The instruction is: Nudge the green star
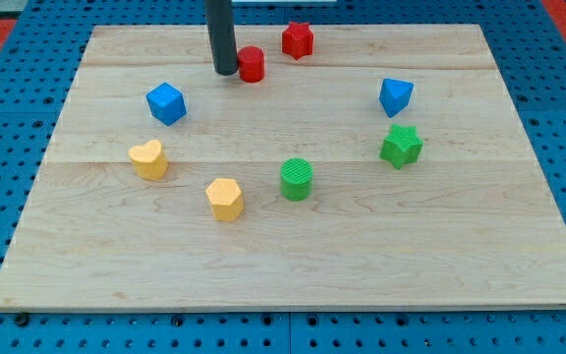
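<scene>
Green star (401, 146): bright green, ribbed top, upright on table (293, 265), right of green cylinder (297, 179).
My tip (225, 71): far up-left of star, touching red cylinder (252, 64).
Hand: none, only rod.

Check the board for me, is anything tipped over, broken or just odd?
Nothing stands out. All eight blocks sit apart on the board, none damaged. My tip rests beside the red cylinder at the view's top, far from the green star at the right.

rod (220, 29) cut off at the view's top, board (519, 285) bottom corners in view
</scene>
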Action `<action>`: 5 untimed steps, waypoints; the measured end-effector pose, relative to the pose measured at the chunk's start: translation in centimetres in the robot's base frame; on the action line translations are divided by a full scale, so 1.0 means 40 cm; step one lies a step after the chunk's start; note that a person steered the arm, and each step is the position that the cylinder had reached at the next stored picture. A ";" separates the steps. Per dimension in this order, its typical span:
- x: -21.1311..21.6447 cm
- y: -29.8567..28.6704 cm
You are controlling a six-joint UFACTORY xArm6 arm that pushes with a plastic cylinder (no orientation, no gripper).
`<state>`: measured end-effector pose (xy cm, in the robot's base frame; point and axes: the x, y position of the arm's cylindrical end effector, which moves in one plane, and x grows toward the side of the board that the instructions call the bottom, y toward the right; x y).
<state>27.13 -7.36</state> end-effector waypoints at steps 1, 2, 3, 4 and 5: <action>-0.023 0.120; 0.025 0.123; 0.100 0.126; 0.173 0.181; 0.288 0.348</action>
<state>38.65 6.56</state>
